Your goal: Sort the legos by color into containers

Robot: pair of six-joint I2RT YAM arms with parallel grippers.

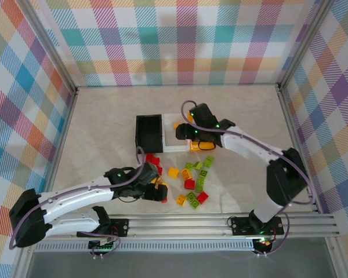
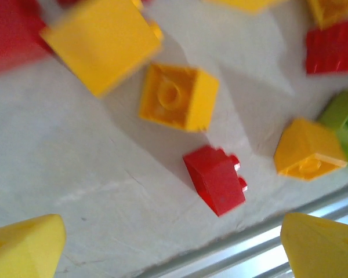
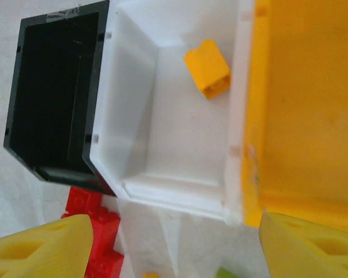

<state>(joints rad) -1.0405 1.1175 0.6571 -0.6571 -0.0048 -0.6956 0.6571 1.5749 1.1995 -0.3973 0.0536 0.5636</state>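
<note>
i've got the 3 containers in a row near the middle of the tabletop. the black bin (image 3: 52,98) is nearest the left edge, the white bin (image 3: 133,121) touches it, and the orange-yellow bin (image 3: 307,87) sits against the white one. 1 yellow-orange brick (image 3: 207,68) lies inside the white bin. the right gripper (image 3: 177,252) hangs over the white bin's near rim, its fingers spread wide with nothing between them. a few red bricks (image 3: 98,237) sit on the tabletop right by the black bin's near corner.

the loose legos (image 1: 192,179) are scattered between the bins and the near edge, with red, yellow and green mixed together. the left gripper (image 2: 174,255) is low over the left part of that scatter, close to the near edge, its fingers wide apart and empty. ahead of its tips a small red brick (image 2: 216,179) lies tipped on its side. a yellow brick (image 2: 177,97) lies with its hollow underside showing just beyond it.
</note>
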